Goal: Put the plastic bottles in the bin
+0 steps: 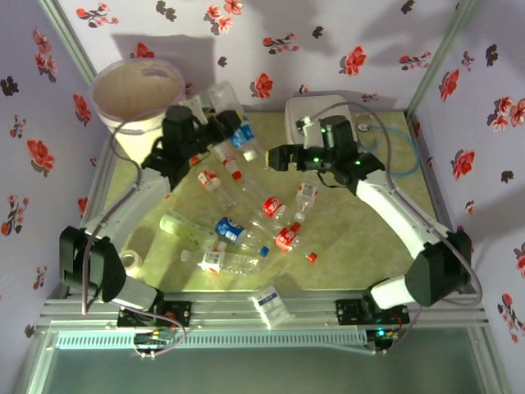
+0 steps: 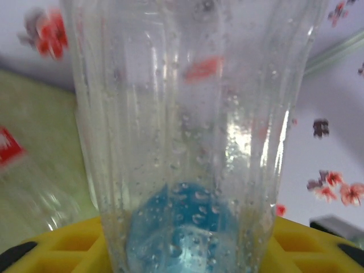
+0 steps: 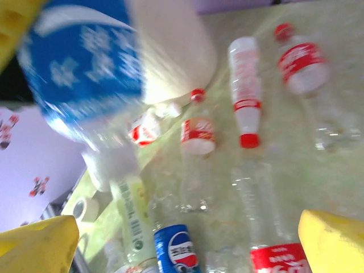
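Note:
My left gripper (image 1: pixel 212 130) is shut on a clear blue-labelled bottle (image 1: pixel 238 131), held above the table just right of the bin (image 1: pixel 135 90). In the left wrist view that bottle (image 2: pixel 193 114) stands between the yellow jaws of the left gripper (image 2: pixel 182 253). My right gripper (image 1: pixel 272 158) hovers open next to it, over the pile. In the right wrist view the right gripper (image 3: pixel 187 250) has its fingers (image 3: pixel 333 244) wide apart, with nothing between them. Several bottles lie below: red-labelled ones (image 3: pixel 247 85), a Pepsi bottle (image 3: pixel 176 250) and a greenish one (image 3: pixel 133 222).
A flat white box (image 1: pixel 316 115) sits at the back right behind my right arm. A white-blue packet (image 1: pixel 272 302) lies at the front edge. A tape roll (image 1: pixel 131 261) lies at the front left.

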You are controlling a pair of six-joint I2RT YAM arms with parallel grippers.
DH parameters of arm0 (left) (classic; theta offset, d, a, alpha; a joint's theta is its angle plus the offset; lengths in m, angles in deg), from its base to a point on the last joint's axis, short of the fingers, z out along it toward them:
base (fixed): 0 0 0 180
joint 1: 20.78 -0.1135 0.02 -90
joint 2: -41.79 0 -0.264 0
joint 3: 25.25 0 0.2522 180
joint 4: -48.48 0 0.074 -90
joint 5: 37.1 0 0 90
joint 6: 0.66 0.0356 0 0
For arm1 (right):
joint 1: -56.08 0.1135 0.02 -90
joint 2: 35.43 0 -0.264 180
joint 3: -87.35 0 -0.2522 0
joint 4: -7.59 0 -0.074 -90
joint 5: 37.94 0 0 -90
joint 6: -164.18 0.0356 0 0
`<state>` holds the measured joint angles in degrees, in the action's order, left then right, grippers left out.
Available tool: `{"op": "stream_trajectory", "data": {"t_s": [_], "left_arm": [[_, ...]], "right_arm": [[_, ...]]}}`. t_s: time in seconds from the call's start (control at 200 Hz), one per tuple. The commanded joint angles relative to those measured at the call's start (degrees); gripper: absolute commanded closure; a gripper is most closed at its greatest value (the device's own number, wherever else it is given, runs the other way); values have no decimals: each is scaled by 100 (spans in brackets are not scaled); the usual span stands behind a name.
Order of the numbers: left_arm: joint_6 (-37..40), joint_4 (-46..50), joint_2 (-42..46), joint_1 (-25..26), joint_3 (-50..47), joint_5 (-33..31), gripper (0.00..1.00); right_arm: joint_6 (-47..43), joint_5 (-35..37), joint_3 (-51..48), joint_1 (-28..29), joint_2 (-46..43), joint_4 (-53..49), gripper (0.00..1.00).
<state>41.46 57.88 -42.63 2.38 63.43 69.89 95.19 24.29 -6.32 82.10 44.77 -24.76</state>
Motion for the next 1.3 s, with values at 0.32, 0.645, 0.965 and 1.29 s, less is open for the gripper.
{"op": "stream_trajectory", "data": {"t_s": [0.32, 0.645, 0.965, 1.29], "left_arm": [[1320, 1505, -956, -2445, 2701, -1292, 100], [2799, 3981, -2874, -2769, 5012, -1689, 100], [4295, 5385, -3896, -2420, 5649, -2534, 100], [4501, 5528, -4301, -2264, 5508, -2543, 99]], "right_arm": [[478, 1066, -969, -783, -444, -989, 1], [147, 1630, -870, -804, -738, -1605, 1], [217, 1694, -1090, -813, -732, -1534, 0], [424, 1845, -1230, -827, -517, -1527, 1]]}}
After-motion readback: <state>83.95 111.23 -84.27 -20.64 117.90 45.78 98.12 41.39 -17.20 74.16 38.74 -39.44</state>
